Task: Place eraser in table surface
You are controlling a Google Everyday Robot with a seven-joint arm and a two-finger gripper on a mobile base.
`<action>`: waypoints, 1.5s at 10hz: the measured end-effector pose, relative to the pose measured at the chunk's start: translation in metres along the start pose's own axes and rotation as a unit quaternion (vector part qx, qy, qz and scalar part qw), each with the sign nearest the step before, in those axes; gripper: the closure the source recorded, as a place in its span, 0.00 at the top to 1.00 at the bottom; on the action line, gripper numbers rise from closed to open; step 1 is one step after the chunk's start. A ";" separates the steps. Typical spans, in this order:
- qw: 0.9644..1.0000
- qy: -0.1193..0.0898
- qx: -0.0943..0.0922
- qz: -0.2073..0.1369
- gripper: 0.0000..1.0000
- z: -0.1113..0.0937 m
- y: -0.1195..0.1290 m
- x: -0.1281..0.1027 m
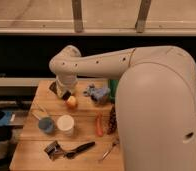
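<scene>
On table surface (31,135) far left: blue cup (46,125), white cup (66,125) just beside. Behind them gripper (64,91) low over back-left area, black eraser (67,94) at its tip. Held or not, how far open: can't tell. Orange object (71,102) just below-right, blue bundle (97,93) further right.

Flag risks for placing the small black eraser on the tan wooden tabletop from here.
1. The gripper, with the small black rectangular eraser at its tip, hangs beside a small yellow-orange object; a drop could land on it, not on the light tan wooden tabletop.
2. The crumpled blue object lies close by; the arm may nudge it when pulling away.
</scene>
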 end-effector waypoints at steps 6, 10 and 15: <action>0.999 0.015 -0.040 0.023 0.00 0.052 -0.010 0.018; 0.995 0.033 -0.087 0.025 0.00 0.089 -0.008 0.019; 0.986 0.067 -0.152 0.004 0.00 0.141 0.030 0.020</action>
